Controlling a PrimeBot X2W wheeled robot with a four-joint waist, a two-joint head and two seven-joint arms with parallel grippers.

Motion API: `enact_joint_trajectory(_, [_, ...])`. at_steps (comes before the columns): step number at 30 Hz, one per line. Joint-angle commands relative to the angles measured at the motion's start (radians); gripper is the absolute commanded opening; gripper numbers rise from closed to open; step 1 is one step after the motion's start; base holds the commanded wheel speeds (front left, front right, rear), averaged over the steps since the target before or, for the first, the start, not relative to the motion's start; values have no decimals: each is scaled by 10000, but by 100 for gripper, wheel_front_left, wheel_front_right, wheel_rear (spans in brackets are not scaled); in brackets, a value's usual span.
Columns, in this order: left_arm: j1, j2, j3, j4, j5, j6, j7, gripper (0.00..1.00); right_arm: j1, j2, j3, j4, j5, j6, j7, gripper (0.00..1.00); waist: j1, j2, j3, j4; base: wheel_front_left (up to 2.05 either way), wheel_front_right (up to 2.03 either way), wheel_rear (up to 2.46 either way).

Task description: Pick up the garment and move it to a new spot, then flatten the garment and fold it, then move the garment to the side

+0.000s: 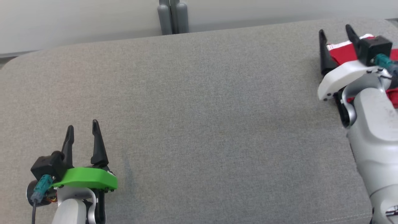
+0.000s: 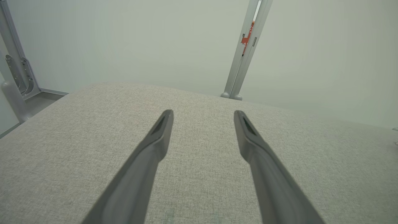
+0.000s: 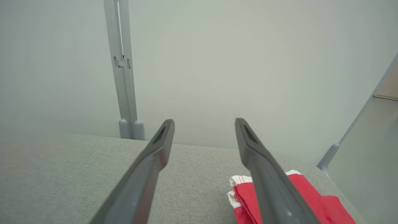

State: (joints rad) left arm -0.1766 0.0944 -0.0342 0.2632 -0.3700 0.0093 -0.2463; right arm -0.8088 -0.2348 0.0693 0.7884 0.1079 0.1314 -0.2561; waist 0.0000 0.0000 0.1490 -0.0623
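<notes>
Near left: left tool hovers low over the tabletop, fingers apart, nothing between them. The left wrist view agrees: left tool spread over bare grey fabric.

Middle: plain grey fabric and no objects.

Far right: right tool is also spread wide and holds nothing, fingers pointing at the far edge. The garment, red with white trim, lies folded under this tool and its wrist at the tabletop's right edge. The arm hides most of it.

In the right wrist view the garment sits below and to the right of the right tool. The right finger crosses over it and the left finger is over bare fabric. Contact can't be judged.

Key relation: the garment is off-centre to the right of the right tool's gap, not between the fingers. The right arm is much nearer and the left is well apart; the garment is already folded and set at the side, and the right arm is drawing back from it, empty. The long axis seems to run roughly along the fingers, but that's uncertain.

Beyond: grey post and a pale wall.
</notes>
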Motion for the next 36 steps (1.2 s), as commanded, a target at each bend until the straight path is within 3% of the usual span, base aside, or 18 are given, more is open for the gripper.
enact_joint_trajectory(1, [115, 10, -2, 88, -91, 39, 140, 100, 542, 206, 136, -328, 162, -16, -44, 100, 0, 0, -471, 127, 0, 0, 0])
enact_joint_trajectory(12, [1017, 92, -193, -314, 44, 193, 219, 100, 4190, 1580, 320, -3545, 464, -14, -85, 100, 0, 0, -1140, 338, 0, 0, 0])
enact_joint_trajectory(17, [1485, 58, -263, -615, 144, 337, 133, 100, 5558, 1798, 494, -4598, 88, -14, -90, 100, 0, 0, -1251, 348, 0, 0, 0])
enact_joint_trajectory(23, [1985, -53, -381, -842, 240, 457, -17, 100, 6479, 1833, 538, -5210, 412, -13, -91, 100, 0, 0, -1292, 317, 0, 0, 0])
enact_joint_trajectory(36, [2356, -8, -678, -772, 238, 414, -66, 100, 7098, 1839, 445, -5338, 660, -13, -45, 100, 0, 0, -1567, 385, 0, 0, 0])
